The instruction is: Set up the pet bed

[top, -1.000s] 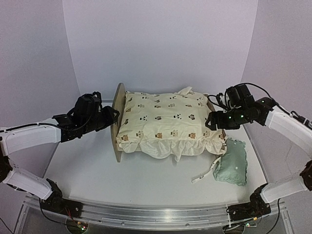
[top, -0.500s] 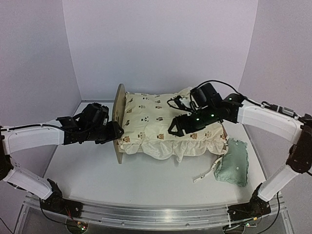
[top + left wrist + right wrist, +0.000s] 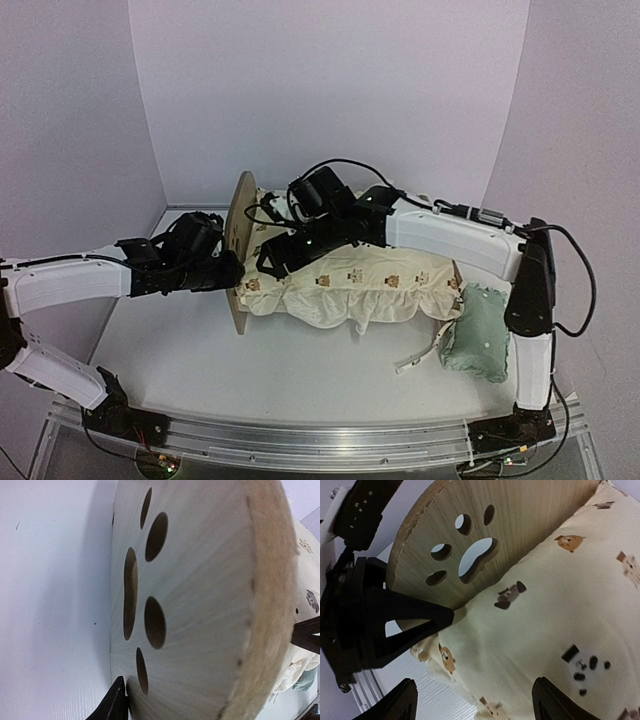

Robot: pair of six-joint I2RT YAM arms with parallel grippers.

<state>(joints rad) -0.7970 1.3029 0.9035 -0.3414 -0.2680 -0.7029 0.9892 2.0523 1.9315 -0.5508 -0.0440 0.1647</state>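
Observation:
The pet bed's light-wood headboard (image 3: 240, 210) with its paw-print cutout stands at the left of the bed and fills the left wrist view (image 3: 200, 580). The cream bear-print cushion (image 3: 380, 275) covers the bed and hides the striped base. My left gripper (image 3: 235, 270) straddles the headboard's near edge, one finger (image 3: 116, 705) on the outer face and the other on the cushion side, shut on it. My right gripper (image 3: 268, 258) reaches across the cushion and hovers open over its near-left corner (image 3: 477, 700), close to the headboard (image 3: 530, 515).
A small mint green pillow (image 3: 480, 330) lies on the table right of the bed. A cream tie strap (image 3: 425, 355) trails off the cushion's front right corner. The left gripper's black finger (image 3: 410, 622) sits close to my right fingers.
My right arm has swung from the bed's right end across the cushion to the headboard. My left gripper moved down and closed in on the headboard's near edge.

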